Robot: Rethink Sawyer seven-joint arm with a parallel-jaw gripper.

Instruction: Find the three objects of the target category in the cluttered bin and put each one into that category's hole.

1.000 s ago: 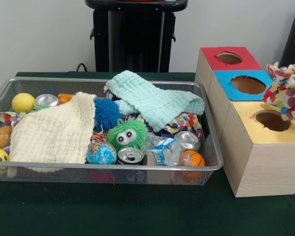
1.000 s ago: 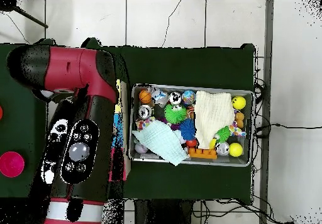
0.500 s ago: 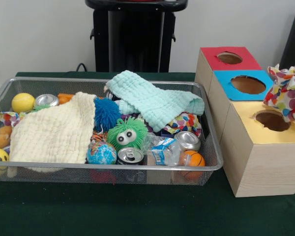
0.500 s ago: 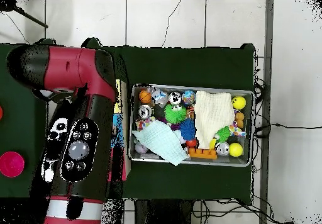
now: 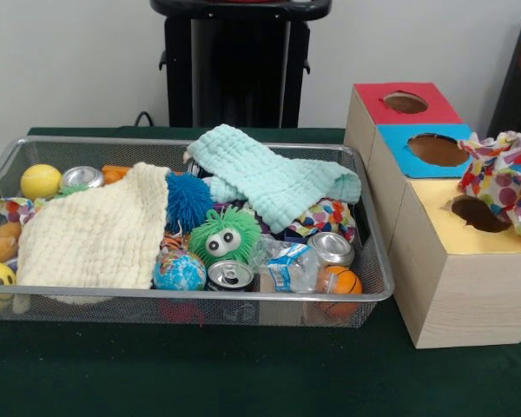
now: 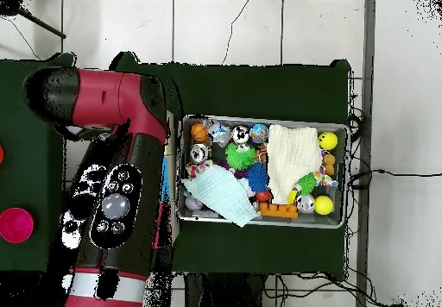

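A polka-dot cloth [image 5: 504, 178] hangs at the right edge of the front view, drooping onto the rim of the hole in the yellow-topped box [image 5: 473, 215]. Whatever holds it is out of the picture. In the overhead view the red and black arm [image 6: 116, 191] lies over the boxes and hides the gripper beneath it. In the wire bin [image 5: 243, 296], a mint cloth [image 5: 273, 178] lies across the back. A cream cloth [image 5: 95, 230] covers the left part. Another polka-dot cloth [image 5: 326, 215] shows under the mint one.
Beside the yellow box stand the blue-topped box [image 5: 434, 149] and the red-topped box [image 5: 405, 102], each with a round hole. The bin also holds cans, a crushed bottle, several balls, a green fuzzy toy [image 5: 224, 236] and a blue spiky ball [image 5: 188, 200].
The polka-dot cloth has come down and to the left, from beside the yellow hole onto its rim. In the overhead view the arm has shifted slightly right. The bin's contents have not moved.
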